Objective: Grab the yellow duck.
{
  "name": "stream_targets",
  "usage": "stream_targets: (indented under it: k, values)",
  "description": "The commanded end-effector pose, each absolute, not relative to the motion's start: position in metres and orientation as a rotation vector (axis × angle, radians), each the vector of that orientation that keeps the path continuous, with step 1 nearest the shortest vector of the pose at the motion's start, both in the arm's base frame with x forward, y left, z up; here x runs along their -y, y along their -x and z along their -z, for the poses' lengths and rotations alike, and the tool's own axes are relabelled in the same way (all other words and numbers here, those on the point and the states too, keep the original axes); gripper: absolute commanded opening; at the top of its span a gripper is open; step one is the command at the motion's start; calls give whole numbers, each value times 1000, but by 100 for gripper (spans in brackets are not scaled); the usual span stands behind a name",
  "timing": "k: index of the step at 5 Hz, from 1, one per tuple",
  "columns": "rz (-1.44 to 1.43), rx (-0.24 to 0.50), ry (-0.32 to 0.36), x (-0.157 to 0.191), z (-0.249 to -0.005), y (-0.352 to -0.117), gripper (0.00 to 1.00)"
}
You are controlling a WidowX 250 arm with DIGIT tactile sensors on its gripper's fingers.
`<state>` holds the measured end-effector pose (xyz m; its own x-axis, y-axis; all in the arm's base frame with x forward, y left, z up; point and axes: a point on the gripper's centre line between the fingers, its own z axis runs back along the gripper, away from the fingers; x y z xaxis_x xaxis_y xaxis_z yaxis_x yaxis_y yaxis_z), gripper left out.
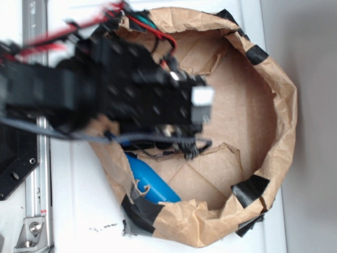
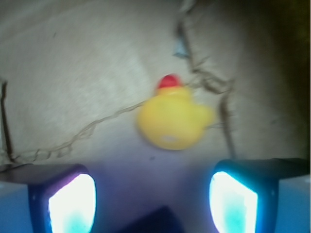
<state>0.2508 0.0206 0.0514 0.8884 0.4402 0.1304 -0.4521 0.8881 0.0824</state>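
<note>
Exterior view: a brown paper wall point(image 1: 281, 113), crumpled and patched with black tape point(image 1: 251, 188), rings a cardboard floor point(image 1: 239, 105) and forms a roughly round enclosure standing on a white table point(image 1: 79, 195). The right half of the floor lies bare up to the wall; the left half is covered by the black robot arm point(image 1: 105, 89), which reaches in from the left over the rim with red and black cables along it. The arm is motion-blurred, and its gripper point(image 1: 197, 108) sits over the middle of the enclosure; spread cannot be judged from this view. A blue object point(image 1: 150, 182) lies against the lower-left wall, just below the arm. The yellow duck is hidden here. Wrist view: the yellow duck point(image 2: 174, 118) rests on the cardboard floor, red-orange beak toward the top of the frame, near the torn seams that cross the floor. The two fingertips point(image 2: 73, 204) show at the lower left and lower right corners, spread wide apart, with the duck beyond them and roughly centred on the gap. Neither fingertip touches the duck, and nothing is held between them. Bare floor surrounds the duck on all sides
</note>
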Motion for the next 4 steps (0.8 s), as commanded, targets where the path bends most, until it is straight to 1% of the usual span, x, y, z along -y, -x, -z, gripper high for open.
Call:
stream_targets:
  k: [1, 2, 4]
  values:
    - [-461, 178, -77, -66, -64, -252, 100]
    - [-457, 160, -86, -66, -56, -260, 100]
    - [-414, 141, -102, -51, -48, -279, 100]
